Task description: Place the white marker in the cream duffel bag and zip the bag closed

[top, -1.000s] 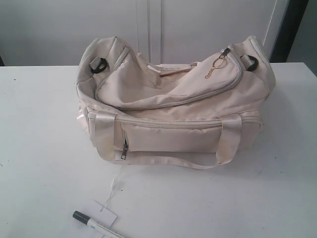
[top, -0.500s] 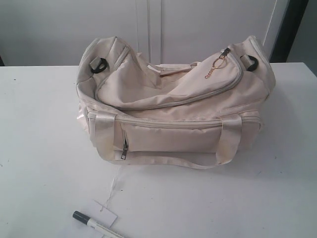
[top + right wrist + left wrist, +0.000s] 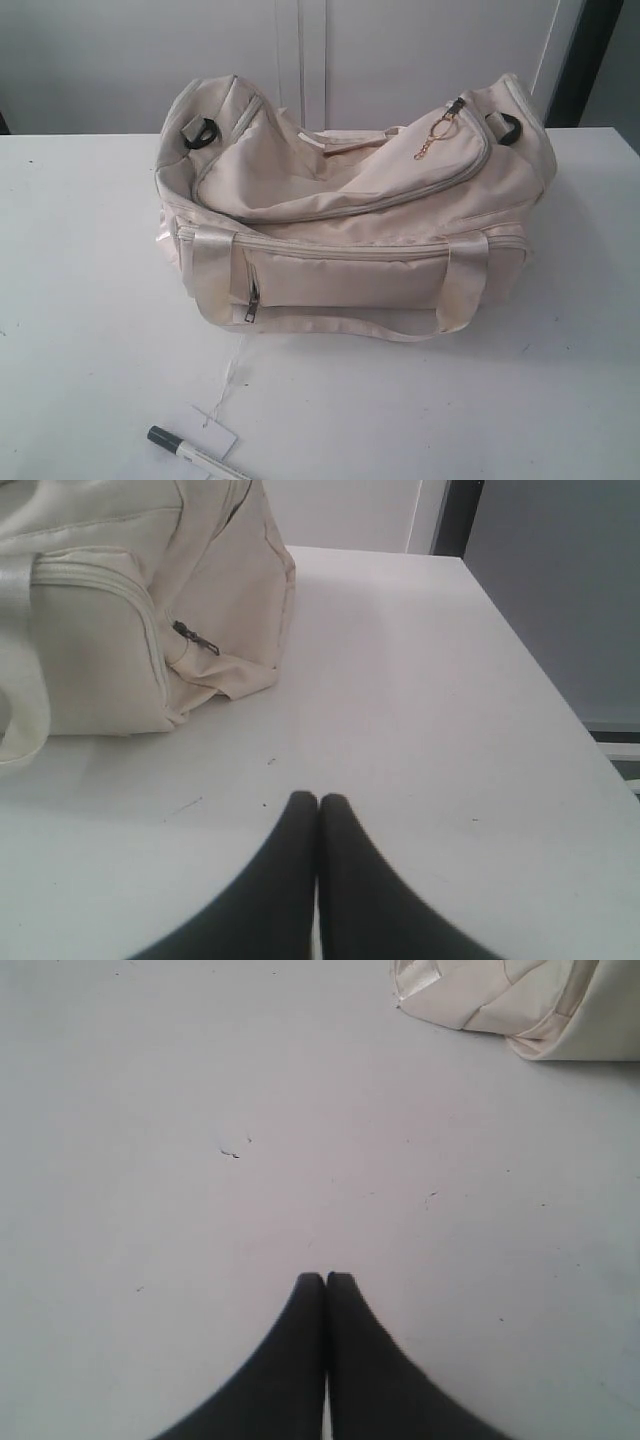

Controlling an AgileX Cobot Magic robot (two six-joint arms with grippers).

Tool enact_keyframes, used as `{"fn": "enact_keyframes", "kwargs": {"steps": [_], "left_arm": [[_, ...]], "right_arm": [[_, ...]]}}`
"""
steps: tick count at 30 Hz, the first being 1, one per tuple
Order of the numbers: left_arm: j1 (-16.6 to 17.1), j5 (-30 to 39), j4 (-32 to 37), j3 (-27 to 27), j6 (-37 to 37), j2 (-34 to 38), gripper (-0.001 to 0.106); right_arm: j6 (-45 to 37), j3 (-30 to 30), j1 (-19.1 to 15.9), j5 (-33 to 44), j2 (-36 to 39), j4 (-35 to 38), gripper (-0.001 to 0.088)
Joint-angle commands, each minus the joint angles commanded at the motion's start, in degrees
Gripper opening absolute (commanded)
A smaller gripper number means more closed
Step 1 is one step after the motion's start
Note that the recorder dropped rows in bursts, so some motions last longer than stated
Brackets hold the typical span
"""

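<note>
The cream duffel bag [image 3: 350, 220] stands in the middle of the white table, its top flap sagging inward and its main zip undone. The white marker [image 3: 195, 455] with a dark cap lies on the table in front of the bag, at the lower edge of the exterior view. Neither arm shows in the exterior view. My left gripper [image 3: 326, 1278] is shut over bare table, with a corner of the bag [image 3: 520, 1005] some way off. My right gripper [image 3: 318, 798] is also shut, empty, over the table beside the bag's end [image 3: 130, 610].
A white paper hang tag [image 3: 212, 428] on a string lies next to the marker's cap. The table edge [image 3: 540, 670] runs close by on the right gripper's side, with a grey wall panel beyond. A white wall stands behind the bag.
</note>
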Motion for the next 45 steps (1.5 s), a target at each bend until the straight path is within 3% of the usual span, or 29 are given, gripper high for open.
{"fn": "enact_keyframes", "kwargs": {"steps": [23, 29, 34, 39, 45], "left_arm": [[0.0, 0.0, 0.0, 0.0, 0.0, 0.0, 0.0], [0.0, 0.0, 0.0, 0.0, 0.0, 0.0, 0.0], [0.0, 0.0, 0.0, 0.0, 0.0, 0.0, 0.0], [0.0, 0.0, 0.0, 0.0, 0.0, 0.0, 0.0], [0.0, 0.0, 0.0, 0.0, 0.0, 0.0, 0.0]], "right_arm": [[0.0, 0.0, 0.0, -2.57, 0.0, 0.0, 0.0], [0.0, 0.0, 0.0, -12.82, 0.0, 0.23, 0.0], [0.0, 0.0, 0.0, -13.38, 0.0, 0.23, 0.0], [0.0, 0.0, 0.0, -18.59, 0.0, 0.23, 0.0], [0.0, 0.0, 0.0, -34.31, 0.0, 0.23, 0.0]]}}
